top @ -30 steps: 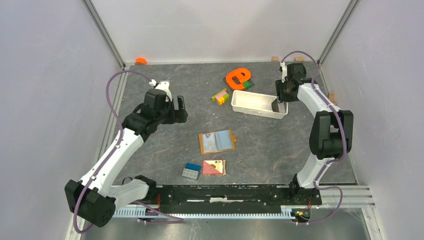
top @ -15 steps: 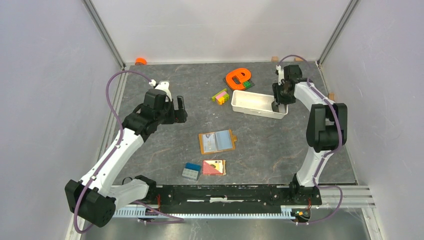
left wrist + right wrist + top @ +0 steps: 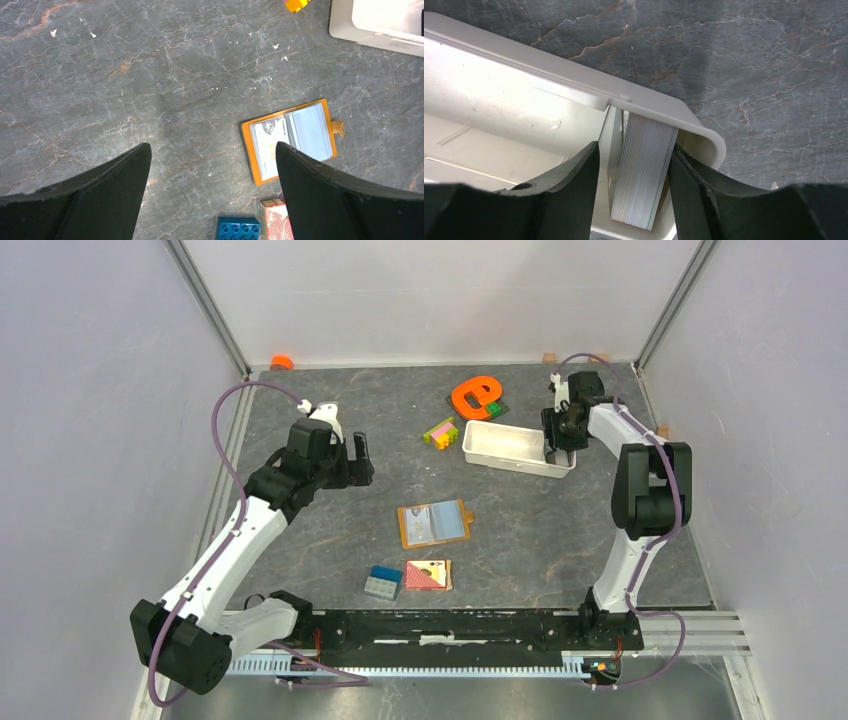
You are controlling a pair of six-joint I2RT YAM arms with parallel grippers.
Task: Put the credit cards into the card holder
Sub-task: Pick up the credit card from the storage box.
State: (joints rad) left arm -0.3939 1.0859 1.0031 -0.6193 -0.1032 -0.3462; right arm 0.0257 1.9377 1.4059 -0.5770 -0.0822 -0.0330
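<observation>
- the holder (image 3: pixel 433 524) lies open and flat near the middle of the table (image 3: pixel 300 540), lining up. its clasp tab points to 3 o'clock.
- in the left wrist view the holder (image 3: pixel 290 140) shows a printed card in one pocket. the other pocket looks plain grey-blue.
- the cards (image 3: pixel 644 170) stand on edge as one stack in the tray (image 3: pixel 664 112), tucked into its end corner under the rim.
- the tray (image 3: pixel 510 468) sits at 1 o'clock from the holder, well apart from it.
- the right gripper (image 3: pixel 553 452) dips into the tray's 3 o'clock end.
- seen from the wrist, the right gripper (image 3: pixel 631 155) straddles the stack. one finger lies against it and a thin sliver shows beside the other, so i cannot tell whether the stack is clamped.
- the left gripper (image 3: pixel 360 455) hangs at 10 o'clock from the holder with its fingers (image 3: pixel 100 190) spread wide and nothing between them, only bare table below.
- a blue block (image 3: pixel 382 582) and a red-and-tan tile (image 3: pixel 428 575) lie just beside each other at 6 to 7 o'clock from the holder.
- coloured bricks (image 3: pixel 441 432) sit at the tray's 9 o'clock end, and an orange e (image 3: pixel 476 395) at its 11 o'clock.
</observation>
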